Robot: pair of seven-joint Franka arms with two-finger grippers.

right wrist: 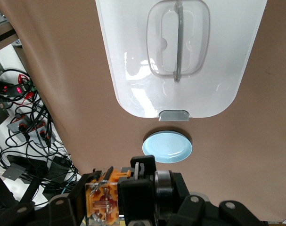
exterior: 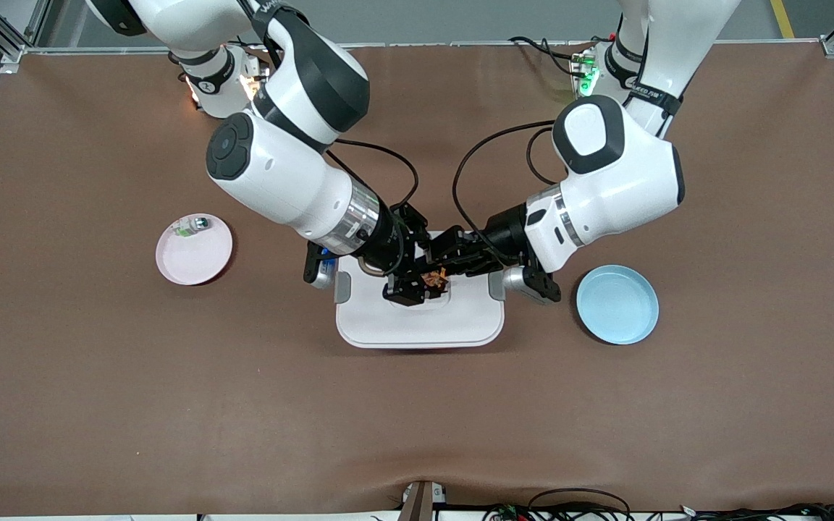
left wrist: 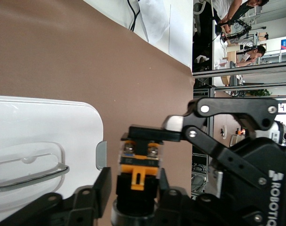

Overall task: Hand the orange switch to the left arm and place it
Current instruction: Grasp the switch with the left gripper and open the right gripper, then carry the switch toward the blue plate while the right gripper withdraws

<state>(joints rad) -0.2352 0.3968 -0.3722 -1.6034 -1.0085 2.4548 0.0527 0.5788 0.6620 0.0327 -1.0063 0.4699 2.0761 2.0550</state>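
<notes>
Midair, orange switch (exterior: 434, 278) lies level.

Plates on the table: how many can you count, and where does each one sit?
2. The pink plate lies toward the right arm's end of the table, with a small green-and-clear part on it. The blue plate lies toward the left arm's end, beside the box.

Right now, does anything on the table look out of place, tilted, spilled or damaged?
Nothing stands out. The box lies flat with its lid on, between the pink plate and the blue plate. Over the box, the left gripper and right gripper are both shut on the orange switch, a handover in mid-air.
</notes>
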